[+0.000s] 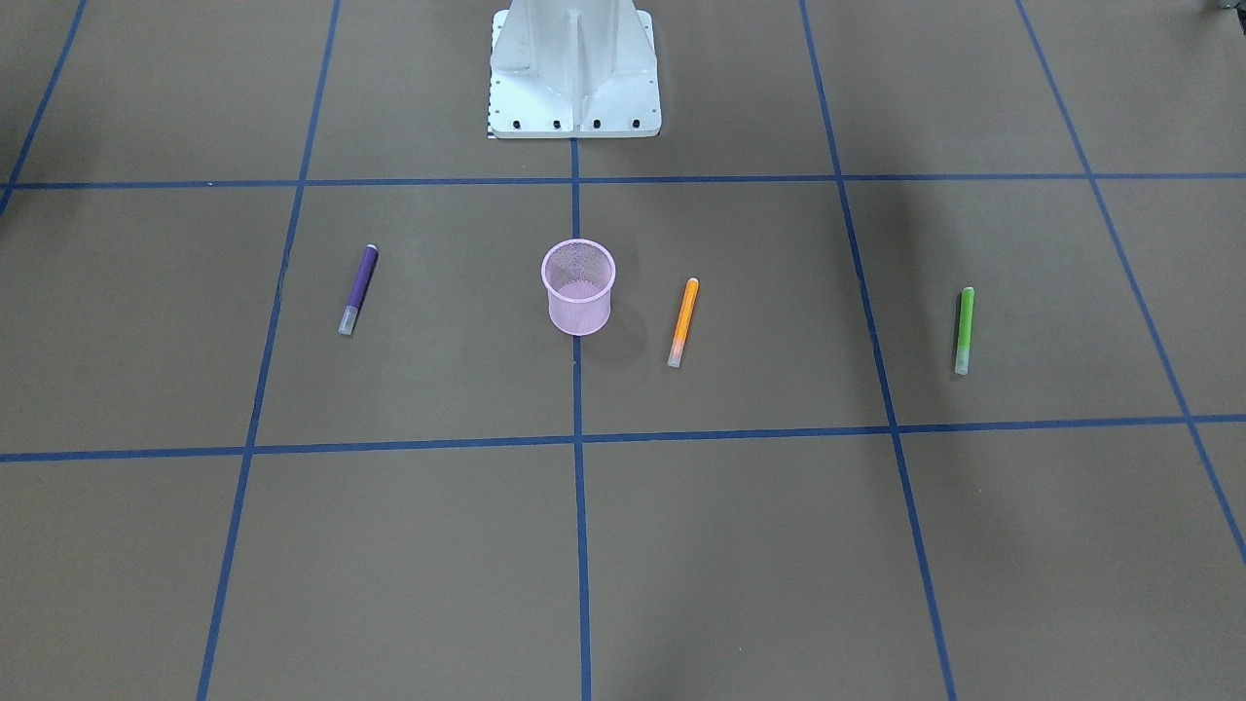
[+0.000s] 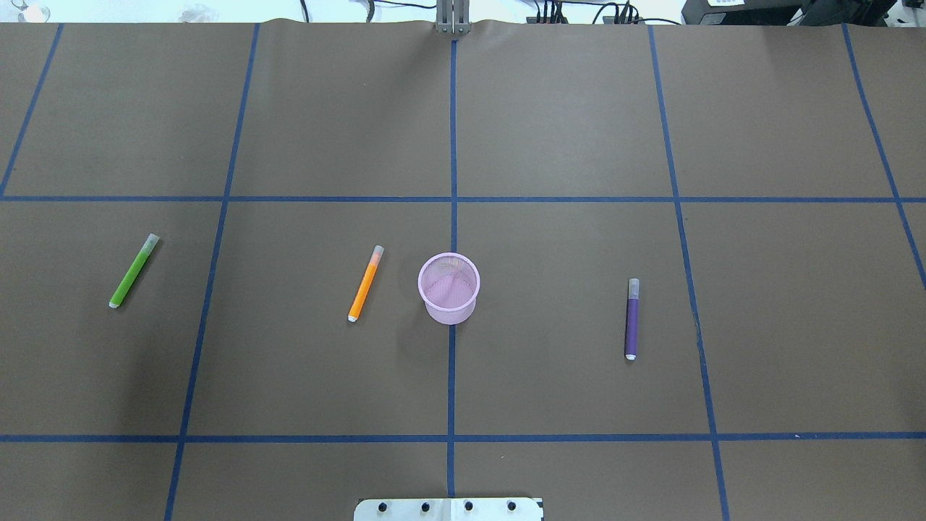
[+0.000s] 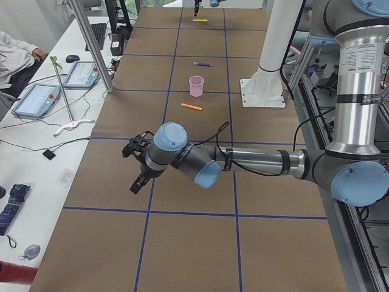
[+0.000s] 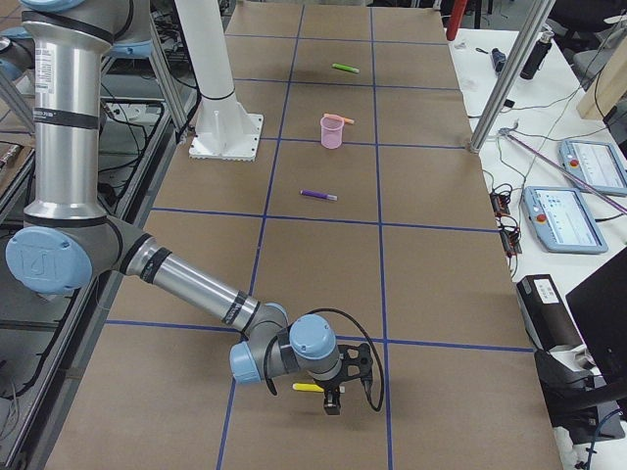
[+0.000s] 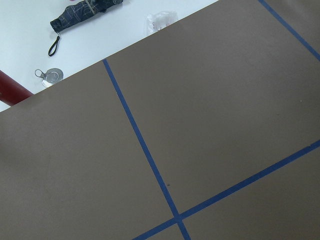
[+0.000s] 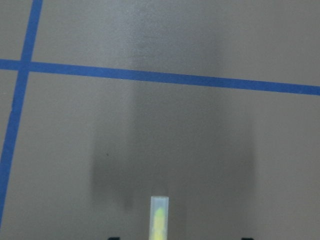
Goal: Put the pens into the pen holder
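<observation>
The pink mesh pen holder [image 2: 449, 287] stands upright at the table's middle, also in the front view [image 1: 578, 285]. The orange pen [image 2: 364, 283] lies just to its left, the green pen [image 2: 133, 270] far left, the purple pen [image 2: 631, 318] to the right. The yellow pen [image 4: 308, 388] lies on the table at the far right end. My right gripper [image 4: 335, 399] hangs low over it. In the right wrist view the pen's pale cap [image 6: 159, 215] lies between widely spaced fingertips [image 6: 113, 238], untouched. My left gripper [image 3: 137, 167] hovers over bare table; it is open.
The white robot base [image 1: 574, 73] stands at the table's near edge. Along the far edge is a white desk with a folded umbrella [image 5: 85, 12], keys [image 5: 49, 75], tablets [image 3: 36, 100] and metal posts [image 3: 91, 42]. An operator [image 3: 15, 55] sits there.
</observation>
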Controlling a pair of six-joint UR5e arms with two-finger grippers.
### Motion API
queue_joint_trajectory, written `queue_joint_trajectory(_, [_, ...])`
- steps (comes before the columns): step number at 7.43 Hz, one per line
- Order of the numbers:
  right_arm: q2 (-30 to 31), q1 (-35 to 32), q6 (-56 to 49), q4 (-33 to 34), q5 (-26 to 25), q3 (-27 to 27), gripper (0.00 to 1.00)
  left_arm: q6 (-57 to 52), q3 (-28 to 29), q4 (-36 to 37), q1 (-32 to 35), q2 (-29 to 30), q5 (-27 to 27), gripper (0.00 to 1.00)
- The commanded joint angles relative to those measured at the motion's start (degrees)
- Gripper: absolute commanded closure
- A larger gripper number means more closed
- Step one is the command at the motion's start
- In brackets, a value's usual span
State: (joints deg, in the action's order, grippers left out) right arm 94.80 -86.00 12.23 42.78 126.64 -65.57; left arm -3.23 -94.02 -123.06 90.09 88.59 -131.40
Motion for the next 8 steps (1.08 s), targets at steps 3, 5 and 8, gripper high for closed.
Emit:
queue_joint_trajectory(3, [-1.3, 4.2, 2.6, -0.1, -2.4, 1.6, 0.30, 0.1, 0.0, -0.5, 0.0, -0.1, 0.0, 0.00])
queue_joint_trajectory(5, [-1.1, 4.3, 2.8, -0.4, -2.4, 2.6, 0.44, 0.1, 0.0, -0.6, 0.0, -0.1, 0.0, 0.00])
queue_joint_trajectory(8, [-0.9, 4.3, 3.1, -0.4, -2.3, 2.6, 0.55, 0.1, 0.0, -1.4, 0.0, -0.2, 0.0, 0.00])
